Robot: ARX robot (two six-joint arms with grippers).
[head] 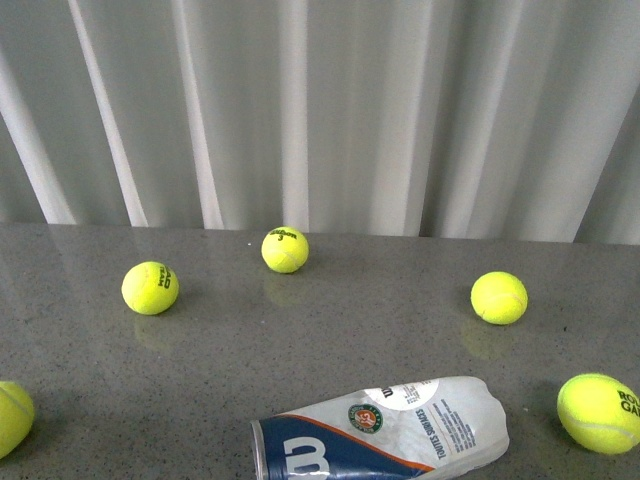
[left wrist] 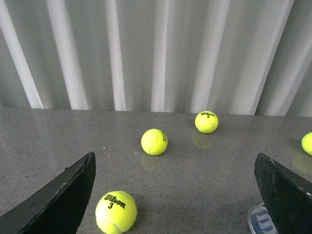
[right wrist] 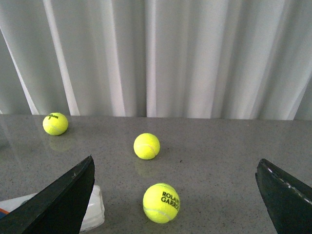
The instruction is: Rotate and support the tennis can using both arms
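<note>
The grey worktop (head: 350, 340) carries the tennis can (head: 385, 435), lying on its side at lower centre. Five tennis balls (head: 285, 249) sit scattered around it.

Place: looks like a staged robot test bench, lab-style
Backdrop: a plain white pleated curtain (head: 330, 110) closes off the whole rear in every view
Surface: one wide grey speckled tabletop (head: 380, 330), glossy enough to throw faint reflections
Props: yellow-green tennis balls (head: 285, 249) scattered loose, and a tennis can (head: 385, 435) lying on its side at the near edge
</note>
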